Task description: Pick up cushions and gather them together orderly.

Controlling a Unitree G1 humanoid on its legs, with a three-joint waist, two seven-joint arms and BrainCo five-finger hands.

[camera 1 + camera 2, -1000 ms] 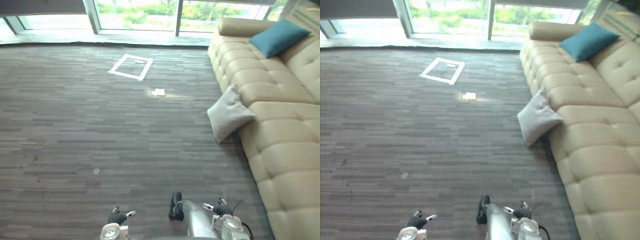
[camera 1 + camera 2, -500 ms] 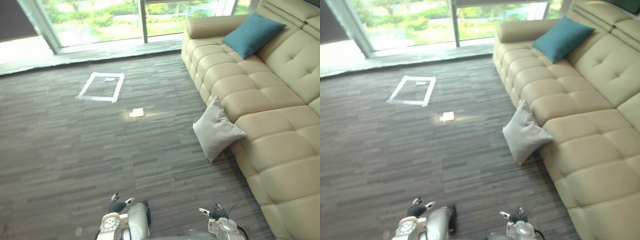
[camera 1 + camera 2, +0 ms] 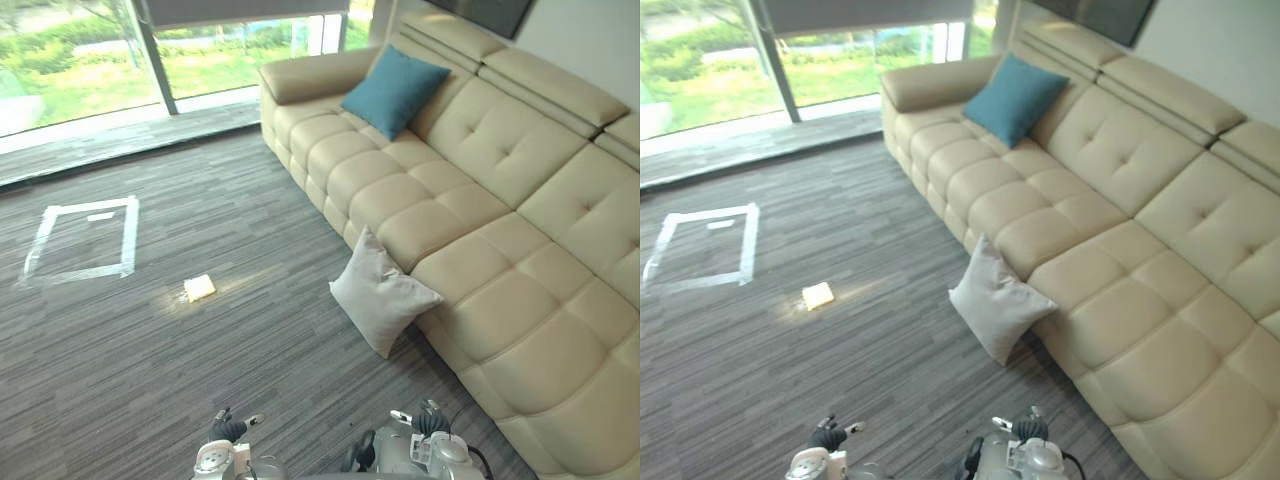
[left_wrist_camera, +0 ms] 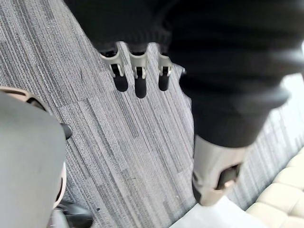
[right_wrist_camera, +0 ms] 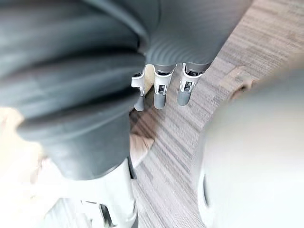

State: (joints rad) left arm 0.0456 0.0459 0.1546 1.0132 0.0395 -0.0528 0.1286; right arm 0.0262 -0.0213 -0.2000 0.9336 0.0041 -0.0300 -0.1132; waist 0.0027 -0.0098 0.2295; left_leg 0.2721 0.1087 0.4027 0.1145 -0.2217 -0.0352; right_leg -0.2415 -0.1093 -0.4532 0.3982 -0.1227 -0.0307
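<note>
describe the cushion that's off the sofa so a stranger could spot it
Find the long beige sofa. On the grey carpet at its front edge, a light grey cushion leans against the base. The teal cushion sits up on the seat instead.

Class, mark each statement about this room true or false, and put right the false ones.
1. The teal cushion lies on the sofa. True.
2. The pale grey cushion lies on the sofa seat. False: it stands on the carpet, leaning against the sofa's front.
3. The left hand grips a cushion. False: its fingers are straight over the carpet, holding nothing.
4. The small yellow item lies on the carpet outside the taped square. True.
</note>
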